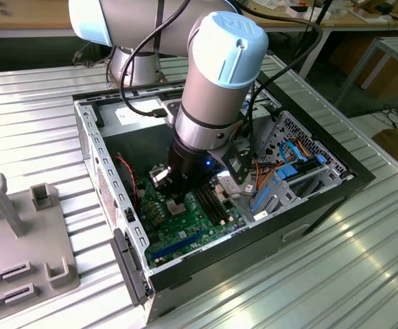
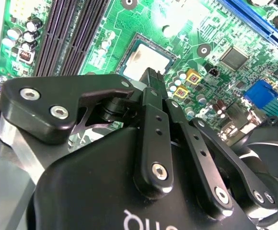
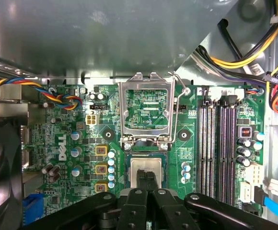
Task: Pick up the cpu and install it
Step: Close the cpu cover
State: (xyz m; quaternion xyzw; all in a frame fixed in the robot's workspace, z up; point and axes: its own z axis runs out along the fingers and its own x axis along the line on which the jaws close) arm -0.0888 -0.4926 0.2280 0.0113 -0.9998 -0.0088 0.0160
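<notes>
1. Plainly, room is tight. The arm reaches down into the open case [image 1: 89,137], and the case walls rise on every side of the gripper [image 1: 177,201]. The case stands on a ribbed metal table [image 1: 322,274].
2. In the first wrist view the gripper [image 3: 146,176] has its fingers drawn narrow, tip against tip, with nothing clamped between them.
3. The cpu [image 3: 146,164] lies flat in its socket on the board [image 3: 191,124], right under the fingertips. Whether the tips touch it cannot be told. In the second wrist view the cpu [image 2: 144,55] shows its grey centre and dark border just past the tips.
4. The socket lid [image 3: 122,110] stands upright (board shows through its window) with the wire lever [image 3: 179,103] beside it. The socket is therefore open above the cpu.
5. The memory slots [image 3: 218,143] run near one side of the socket. A fan [image 3: 0,158] sits well apart on the other side.
6. A grey box [image 3: 105,33] lies beyond the lid, and coloured cables [image 3: 244,57] bunch past the slots.
7. Inside the case, a drive cage [image 1: 288,171] with blue cables takes the exterior view's right. Outside it, a grey fixture [image 1: 20,233] rests on the table at the exterior view's left.
</notes>
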